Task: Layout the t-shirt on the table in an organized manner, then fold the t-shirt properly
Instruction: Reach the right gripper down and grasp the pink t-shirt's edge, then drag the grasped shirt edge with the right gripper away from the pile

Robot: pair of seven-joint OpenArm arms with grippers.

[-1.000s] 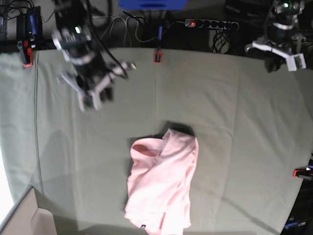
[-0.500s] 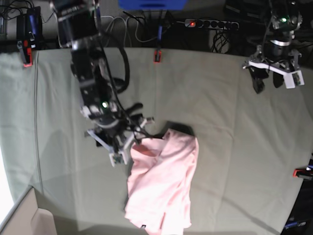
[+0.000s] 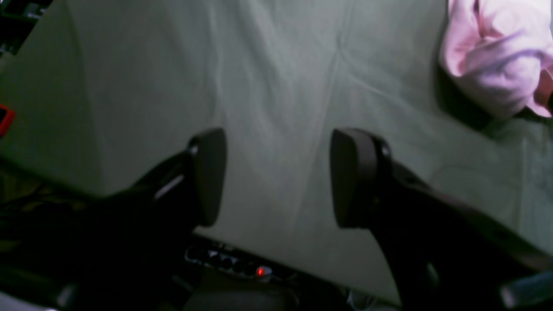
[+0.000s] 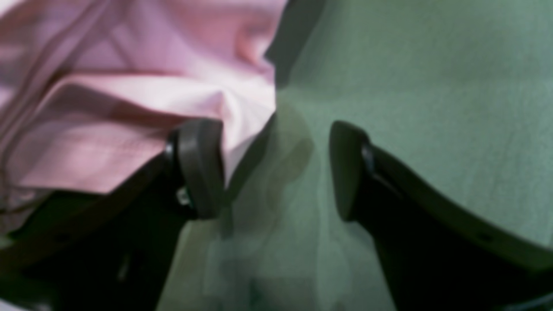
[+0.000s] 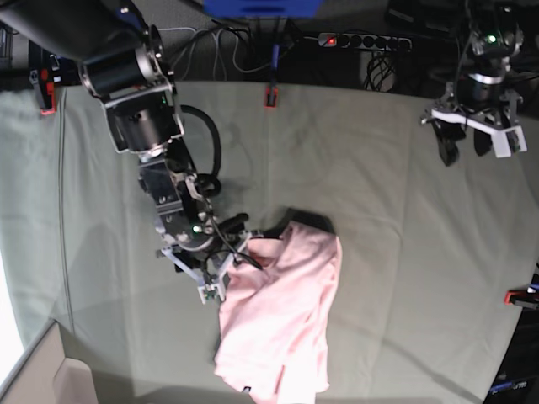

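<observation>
The light pink t-shirt (image 5: 282,320) lies crumpled and folded over itself at the front middle of the table (image 5: 396,219). My right gripper (image 5: 221,273) sits low at the shirt's upper left edge. In the right wrist view it (image 4: 272,170) is open: one finger (image 4: 201,168) presses against the pink t-shirt (image 4: 129,86), a tip of fabric reaches into the gap, and the other finger is over bare table (image 4: 432,86). My left gripper (image 5: 467,139) hovers at the far right corner, open (image 3: 278,177) above bare table (image 3: 281,65), with the t-shirt (image 3: 497,56) far off.
Red clamps (image 5: 270,97) (image 5: 48,99) (image 5: 518,296) grip the table's edges. A power strip (image 5: 366,40) and cables lie behind the far edge. A cardboard box (image 5: 42,379) stands at the front left corner.
My right arm swept from the far left of the table down to the shirt's upper left edge and its jaws opened. My left gripper opened and barely shifted.
</observation>
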